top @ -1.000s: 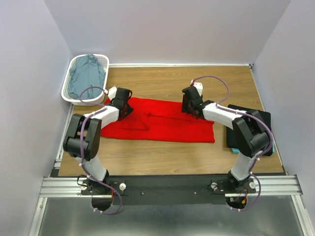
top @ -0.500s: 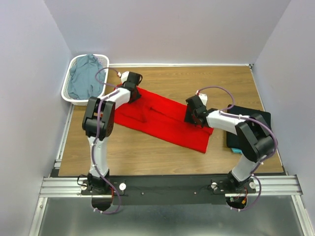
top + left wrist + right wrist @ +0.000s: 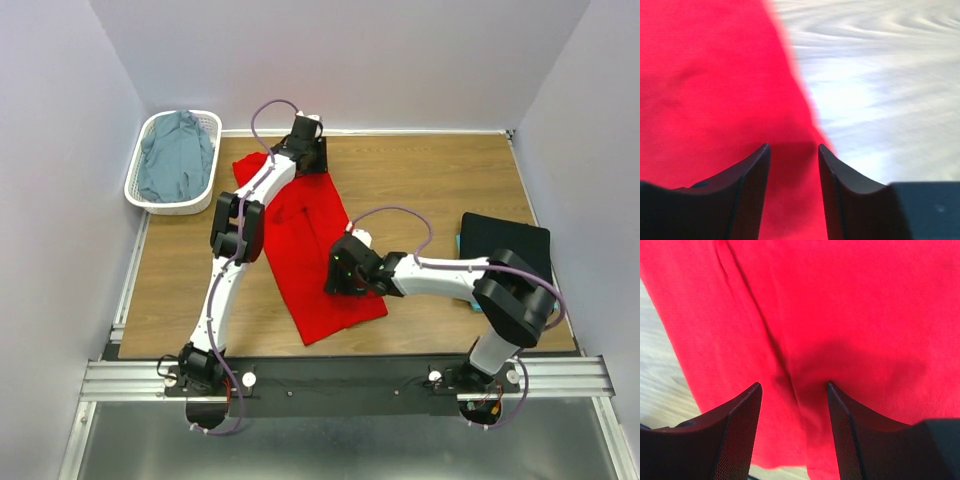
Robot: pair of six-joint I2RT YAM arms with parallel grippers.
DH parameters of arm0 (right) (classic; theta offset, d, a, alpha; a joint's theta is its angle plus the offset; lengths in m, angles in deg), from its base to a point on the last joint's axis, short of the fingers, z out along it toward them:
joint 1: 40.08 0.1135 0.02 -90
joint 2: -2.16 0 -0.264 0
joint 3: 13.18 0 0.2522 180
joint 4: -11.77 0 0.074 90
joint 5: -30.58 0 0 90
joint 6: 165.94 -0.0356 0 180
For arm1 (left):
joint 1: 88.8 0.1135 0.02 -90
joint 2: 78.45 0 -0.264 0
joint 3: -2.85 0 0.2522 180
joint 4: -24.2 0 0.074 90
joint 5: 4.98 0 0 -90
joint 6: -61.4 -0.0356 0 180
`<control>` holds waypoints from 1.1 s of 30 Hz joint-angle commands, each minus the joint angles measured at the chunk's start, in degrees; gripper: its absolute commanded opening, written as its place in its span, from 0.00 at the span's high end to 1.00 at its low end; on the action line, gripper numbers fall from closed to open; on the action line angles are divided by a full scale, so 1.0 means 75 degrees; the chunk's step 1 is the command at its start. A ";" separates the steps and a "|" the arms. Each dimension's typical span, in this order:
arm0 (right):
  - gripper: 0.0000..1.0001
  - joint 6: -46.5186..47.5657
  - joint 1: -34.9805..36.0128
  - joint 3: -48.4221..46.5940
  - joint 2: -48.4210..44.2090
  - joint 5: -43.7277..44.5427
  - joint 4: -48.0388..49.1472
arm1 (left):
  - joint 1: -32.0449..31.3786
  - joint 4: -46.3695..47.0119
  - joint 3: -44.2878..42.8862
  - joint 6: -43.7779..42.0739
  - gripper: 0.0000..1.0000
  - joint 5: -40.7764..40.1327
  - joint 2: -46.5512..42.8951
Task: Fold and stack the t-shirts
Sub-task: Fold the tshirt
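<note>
The bright red t-shirt [image 3: 300, 240] lies in a long strip on the wooden table, running from the far left towards the near middle. My left gripper [image 3: 302, 160] is at its far end, jaws narrowly apart with red cloth [image 3: 705, 75] between them [image 3: 792, 147], at the shirt's edge. My right gripper [image 3: 342, 273] is at the near end, its jaws [image 3: 794, 386] apart over a crease of the red cloth [image 3: 840, 300]. The black t-shirt [image 3: 505, 245] lies folded at the right on a teal one [image 3: 470, 300]. The grey-blue t-shirt [image 3: 175, 160] lies in the basket.
The white lattice basket [image 3: 170, 208] stands at the far left corner, on the table. Bare wood [image 3: 420, 175] lies between the red shirt and the black stack. Grey walls close in the left, far and right sides.
Both grippers have swung the red shirt round from lying crosswise to lying lengthwise. The left gripper went far and rightwards; the right gripper came nearer and leftwards.
</note>
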 commanded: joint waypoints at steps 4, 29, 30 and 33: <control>0.37 0.0530 -0.0028 -0.1062 0.0291 0.0010 0.0125 | 0.0057 0.0949 -0.0047 -0.0525 0.39 0.1880 -0.0594; 0.35 0.3602 0.0171 -0.0934 0.0794 0.0584 -0.0238 | 0.0667 0.0552 0.5309 0.1761 0.67 -0.3241 -0.3455; 0.35 0.3555 0.0206 -0.0899 0.0841 0.0584 -0.0215 | 0.0667 0.0528 0.5273 0.1760 0.67 -0.3229 -0.3292; 0.35 0.3193 0.0300 -0.0770 0.0947 0.0655 -0.0238 | 0.0667 0.0528 0.5052 0.1550 0.67 -0.3078 -0.3069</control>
